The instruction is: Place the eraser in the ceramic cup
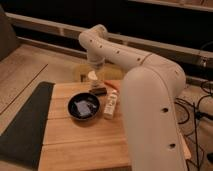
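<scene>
The ceramic cup [93, 76] is a small pale cream round cup at the far edge of the wooden table [80, 145]. Just in front of it a small dark block, the eraser [98, 91], lies flat on the table by the far rim of the black bowl [83, 107]. My gripper [94, 68] hangs from the white arm [150, 100] directly above the cup and partly covers its top. It stands open, and the eraser is not in it.
The wide black bowl holds a bluish item. A white bottle [110, 104] with an orange tip lies to the right of the bowl. A dark mat [22, 125] lies along the table's left side. My arm's large white link hides the table's right part.
</scene>
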Controlling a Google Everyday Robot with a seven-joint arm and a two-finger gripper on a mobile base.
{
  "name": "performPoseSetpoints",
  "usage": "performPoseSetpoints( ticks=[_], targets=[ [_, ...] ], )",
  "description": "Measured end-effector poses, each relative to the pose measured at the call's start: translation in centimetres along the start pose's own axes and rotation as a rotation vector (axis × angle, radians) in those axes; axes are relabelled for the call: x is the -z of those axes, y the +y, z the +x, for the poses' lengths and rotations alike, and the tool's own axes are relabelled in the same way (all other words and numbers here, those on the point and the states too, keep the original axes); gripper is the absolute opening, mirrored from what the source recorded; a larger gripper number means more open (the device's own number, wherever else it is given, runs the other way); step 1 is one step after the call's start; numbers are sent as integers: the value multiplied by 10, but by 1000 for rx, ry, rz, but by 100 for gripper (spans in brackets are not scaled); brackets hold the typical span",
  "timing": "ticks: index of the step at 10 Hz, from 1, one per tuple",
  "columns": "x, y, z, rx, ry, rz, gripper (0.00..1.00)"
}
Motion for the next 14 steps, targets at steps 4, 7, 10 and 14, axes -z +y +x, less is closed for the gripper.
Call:
performPoseSetpoints(
  ticks=[4, 7, 10, 14],
  targets=[
    [-2, -2, -8, 22, -33, 11, 65],
    [-6, 12, 2, -54, -3, -10, 65],
    [-21, 16, 6, -93, -12, -32, 65],
    [-47, 10, 19, -99, -49, -61, 65]
  ],
)
